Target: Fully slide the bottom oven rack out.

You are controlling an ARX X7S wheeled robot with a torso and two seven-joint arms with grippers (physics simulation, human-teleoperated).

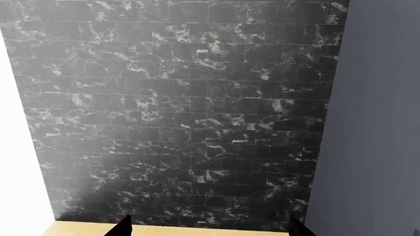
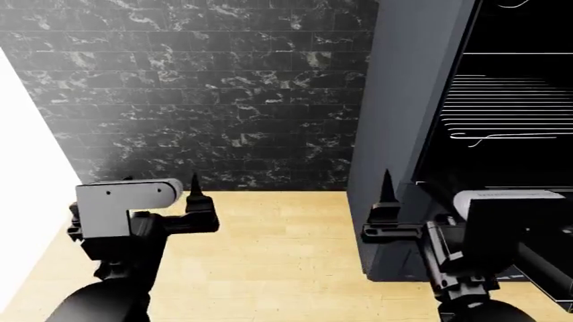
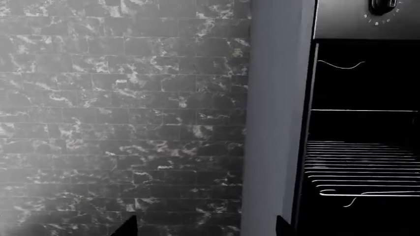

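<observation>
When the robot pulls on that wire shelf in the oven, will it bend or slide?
The bottom oven rack is made of many thin silver wires, so it probably weighs little and stays fairly stiff. It lies flat across the oven cavity, so it should slide straight out. The smooth wire may be slippery to grip.

I see black white-veined marble tiles [image 2: 197, 87], pale wood floor [image 2: 268, 255], grey oven [image 2: 403, 100], silver rack [image 2: 510, 107].
</observation>
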